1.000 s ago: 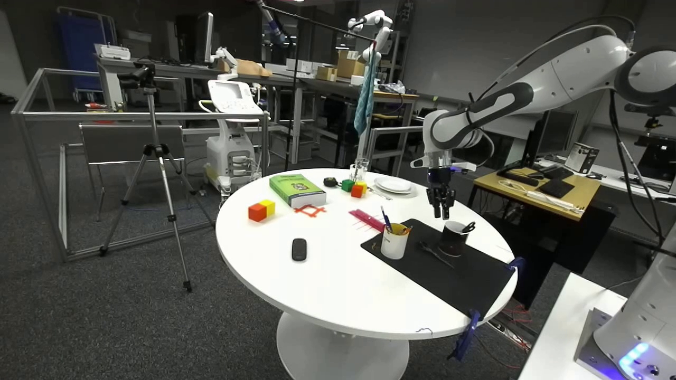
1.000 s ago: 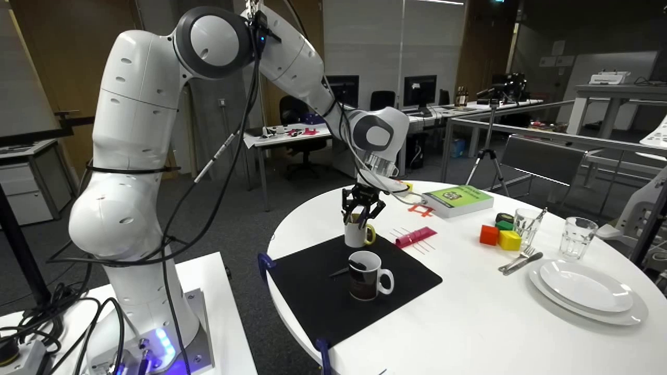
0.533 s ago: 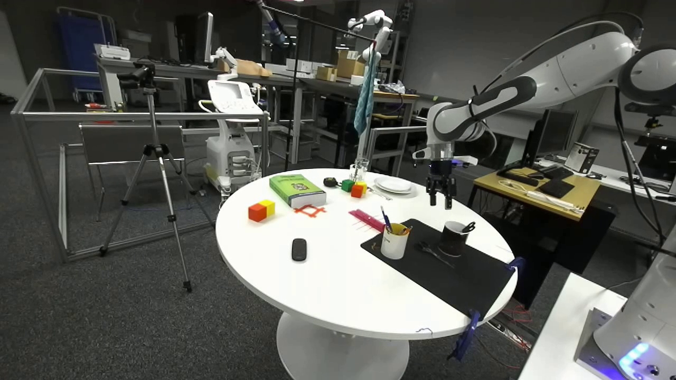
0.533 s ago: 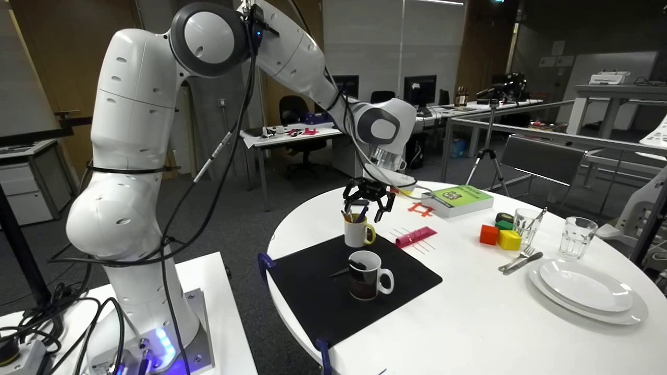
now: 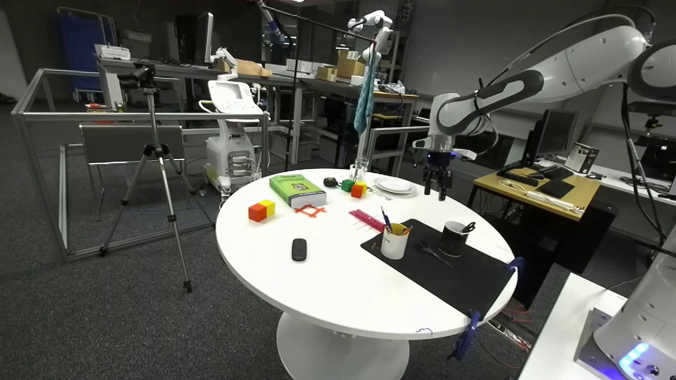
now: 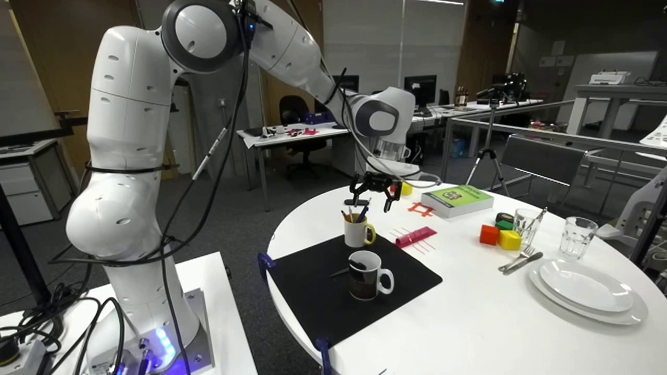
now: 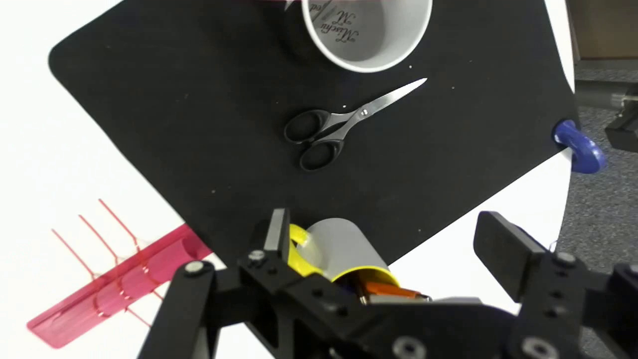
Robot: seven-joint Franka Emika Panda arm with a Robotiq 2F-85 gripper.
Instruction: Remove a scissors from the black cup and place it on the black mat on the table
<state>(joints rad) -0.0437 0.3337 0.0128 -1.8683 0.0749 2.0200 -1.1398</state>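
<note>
The black two-fingered metal gripper hangs aloft, jaws wide apart and holding nothing — perhaps because the placing is done. Lower down, the yellow-lined white ceramic cup holds pens on end, presumably for easy reach. Black-handled steel scissors lie flat between that and the white-lined black round cup, on the matte black rectangular mat. Dark loops poke above the black cup's rim (a second pair, possibly the one wanted). Outermost, blue plastic clamps grip the mat's border — presumably against slipping.
</note>
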